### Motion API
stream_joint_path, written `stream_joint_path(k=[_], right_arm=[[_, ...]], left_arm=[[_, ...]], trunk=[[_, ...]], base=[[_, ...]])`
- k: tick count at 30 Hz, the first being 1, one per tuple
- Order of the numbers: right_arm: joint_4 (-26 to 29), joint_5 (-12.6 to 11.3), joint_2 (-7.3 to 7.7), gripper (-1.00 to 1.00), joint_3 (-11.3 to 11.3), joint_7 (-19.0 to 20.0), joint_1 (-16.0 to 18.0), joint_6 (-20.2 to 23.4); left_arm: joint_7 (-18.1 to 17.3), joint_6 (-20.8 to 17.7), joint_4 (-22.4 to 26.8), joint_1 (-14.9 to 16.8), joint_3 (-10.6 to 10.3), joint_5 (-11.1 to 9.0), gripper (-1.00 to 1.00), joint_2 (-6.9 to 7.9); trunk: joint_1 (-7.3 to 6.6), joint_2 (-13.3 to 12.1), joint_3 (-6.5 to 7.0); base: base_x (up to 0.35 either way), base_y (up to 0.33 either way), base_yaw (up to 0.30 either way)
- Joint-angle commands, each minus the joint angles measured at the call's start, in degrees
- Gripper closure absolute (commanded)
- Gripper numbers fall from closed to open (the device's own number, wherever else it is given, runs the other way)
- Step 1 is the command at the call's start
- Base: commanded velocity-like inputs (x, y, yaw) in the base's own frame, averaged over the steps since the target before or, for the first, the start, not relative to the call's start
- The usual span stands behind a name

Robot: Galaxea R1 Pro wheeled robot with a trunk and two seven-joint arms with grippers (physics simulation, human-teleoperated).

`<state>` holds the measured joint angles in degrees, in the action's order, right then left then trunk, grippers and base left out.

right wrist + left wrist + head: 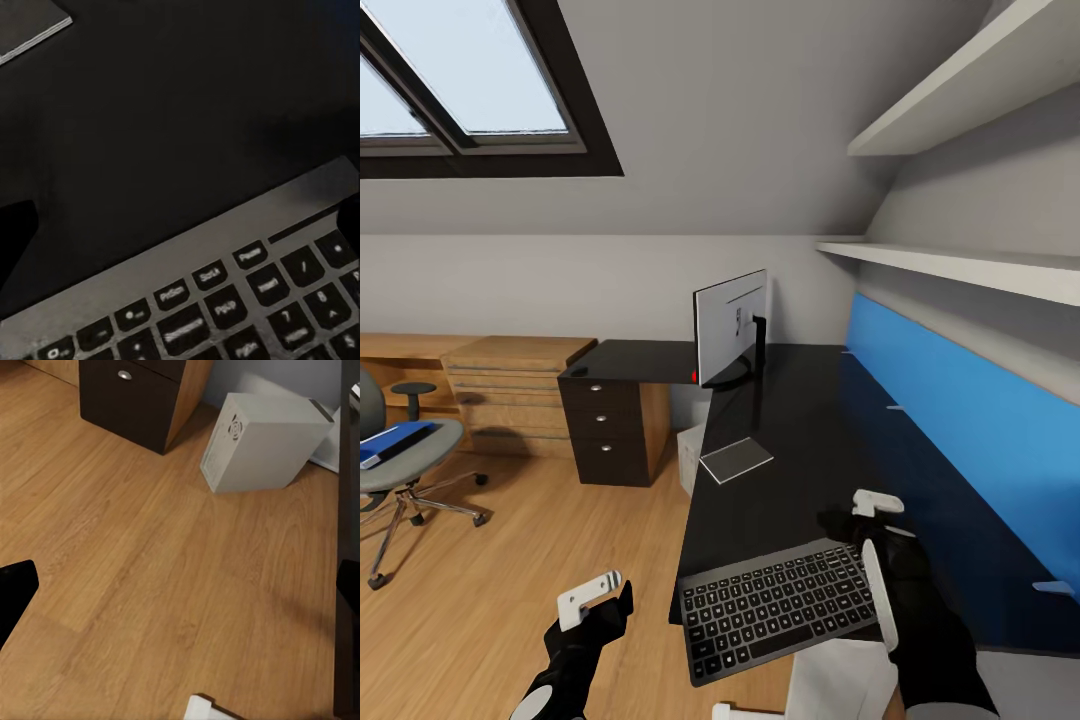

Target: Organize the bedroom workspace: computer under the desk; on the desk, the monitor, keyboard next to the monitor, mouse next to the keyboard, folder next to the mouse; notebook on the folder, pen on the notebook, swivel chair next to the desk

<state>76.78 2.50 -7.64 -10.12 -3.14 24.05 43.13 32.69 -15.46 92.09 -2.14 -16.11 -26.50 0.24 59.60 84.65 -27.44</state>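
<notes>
step: keyboard placement. the keyboard lies on the near end of the desk, angled, its near-left corner hanging over the front edge; well apart from the monitor further back.
right claw: over the desk just past the keyboard's far right corner. right wrist view has key rows and bare black top in front of it, nothing between the fingers; looks open, not gripping.
left claw: low over the plank floor beside the desk, holding nothing; can't tell open or closed.
computer: on the floor by the drawer unit, under the desk's edge, tilted a bit.
notebook: prob the flat grey thing on the desk btwn monitor and keyboard.
folder: blue, on the swivel chair seat, well off to the left.
mouse, pen: can't make out.
next move, as i judge: slide or lift the keyboard back toward the monitor, squared up, no overhang. needs a firm hold on the thin edge; risk of it tipping off the front.
</notes>
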Motion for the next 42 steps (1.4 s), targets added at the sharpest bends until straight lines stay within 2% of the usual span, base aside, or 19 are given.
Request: stream_joint_path(k=[1, 10, 16, 17, 24, 42], right_arm=[[0.2, 0.2, -0.24, -1.00, 0.0, 0.0, -0.1, 0.6], [0.3, -0.4, -0.90, -1.00, 0.2, 0.1, -0.7, 1.5], [0.4, -2.1, -1.02, -1.00, 0.3, 0.1, -0.8, 1.5], [0.5, -2.9, -1.00, -1.00, 1.5, 0.1, -0.8, 1.4], [0.5, -3.3, -0.98, -1.00, 2.4, 0.1, -0.8, 1.4], [0.3, -3.3, -0.98, -1.00, 2.5, 0.1, -0.9, 1.1]], left_arm=[[0.4, -0.2, 0.1, 0.0, -0.1, -0.3, -1.00, 0.03], [0.4, -0.2, 0.1, 0.0, -0.1, -0.3, -1.00, 0.03], [0.4, -0.2, 0.1, 0.0, -0.1, -0.3, -1.00, 0.03], [0.4, -0.3, 0.1, 0.0, -0.1, -0.3, -1.00, 0.03], [0.4, -0.3, 0.1, 0.0, -0.1, -0.3, -1.00, 0.03], [0.4, -0.3, 0.1, 0.0, -0.1, -0.3, -1.00, 0.05]], trunk=[[0.00, 0.0, -0.05], [0.00, 0.0, -0.05], [0.00, 0.0, -0.05], [0.00, 0.0, -0.05], [0.00, 0.0, -0.05], [0.00, 0.0, -0.05]], base=[[0.000, 0.000, 0.000], [0.000, 0.000, 0.000], [0.000, 0.000, 0.000], [0.000, 0.000, 0.000], [-0.027, 0.000, 0.000], [-0.323, 0.054, 0.000]])
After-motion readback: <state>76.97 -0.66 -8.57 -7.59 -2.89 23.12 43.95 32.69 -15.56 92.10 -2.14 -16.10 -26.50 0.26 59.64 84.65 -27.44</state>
